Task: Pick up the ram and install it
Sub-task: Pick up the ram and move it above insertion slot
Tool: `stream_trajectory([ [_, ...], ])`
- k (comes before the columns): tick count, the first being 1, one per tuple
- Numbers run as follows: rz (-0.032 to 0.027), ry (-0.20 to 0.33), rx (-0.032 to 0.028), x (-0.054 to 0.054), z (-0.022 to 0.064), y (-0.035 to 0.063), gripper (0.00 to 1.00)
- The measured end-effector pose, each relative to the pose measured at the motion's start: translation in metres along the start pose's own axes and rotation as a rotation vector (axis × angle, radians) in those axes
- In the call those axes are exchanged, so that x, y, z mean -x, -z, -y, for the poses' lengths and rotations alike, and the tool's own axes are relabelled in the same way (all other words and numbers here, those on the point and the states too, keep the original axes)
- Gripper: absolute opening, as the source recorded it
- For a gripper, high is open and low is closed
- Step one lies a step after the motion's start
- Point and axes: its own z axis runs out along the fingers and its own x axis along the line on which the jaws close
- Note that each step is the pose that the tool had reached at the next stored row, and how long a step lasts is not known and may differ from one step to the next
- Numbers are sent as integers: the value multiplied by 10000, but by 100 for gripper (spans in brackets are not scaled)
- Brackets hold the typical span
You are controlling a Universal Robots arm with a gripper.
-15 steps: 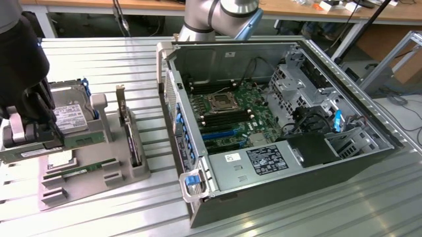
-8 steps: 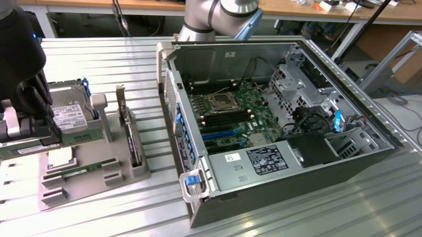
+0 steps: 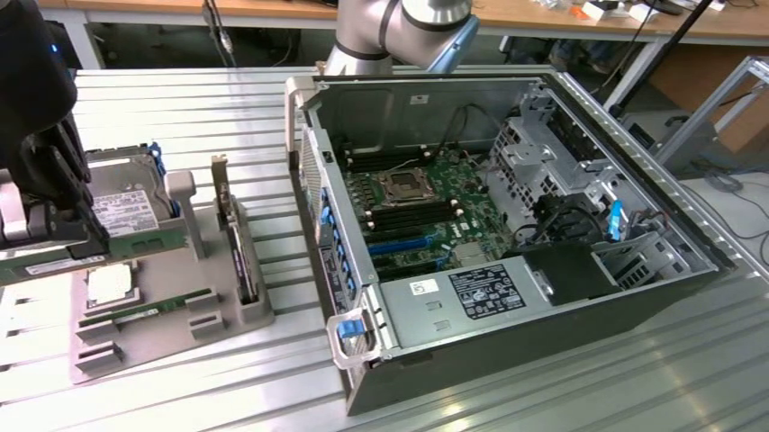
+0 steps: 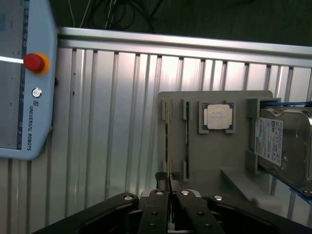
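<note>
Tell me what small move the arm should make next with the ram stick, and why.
Probably a short move toward the case. The gripper is shut on the ram stick, which is already held in the air, well above the gray holder. It is already clear of the slot posts, so it can travel toward the open computer case.

Table (image 4: 122, 122) of ribbed bright metal; holder (image 4: 214, 151) matt grey plastic; tool (image 4: 167, 179) black, faintly glossy; ram (image 3: 60, 265) matt green board.
</note>
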Motion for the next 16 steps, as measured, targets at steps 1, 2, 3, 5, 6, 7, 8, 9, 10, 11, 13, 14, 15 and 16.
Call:
stream_trajectory([
  [1, 1, 0, -1, -1, 0, 14, 12],
  [2, 0, 0, 0, -1, 0, 28, 12],
  [3, 0, 0, 0, -2, 1, 41, 12],
  [5, 0, 0, 0, -3, 1, 69, 12],
  [6, 1, 0, 0, -3, 1, 75, 12],
  [7, 1, 0, -1, -4, 1, 80, 12],
  [8, 0, 0, 0, -4, 1, 88, 12],
  [9, 0, 0, 0, -4, 1, 94, 12],
  [10, 1, 0, -1, -5, 1, 105, 12],
  [11, 0, 0, 0, -6, 1, 121, 12],
  [13, 1, 0, -1, -7, 1, 152, 12],
  [14, 0, 0, 0, -8, 2, 163, 12],
  [15, 1, 0, -1, -8, 2, 175, 12],
  [16, 0, 0, -1, -9, 2, 184, 12],
])
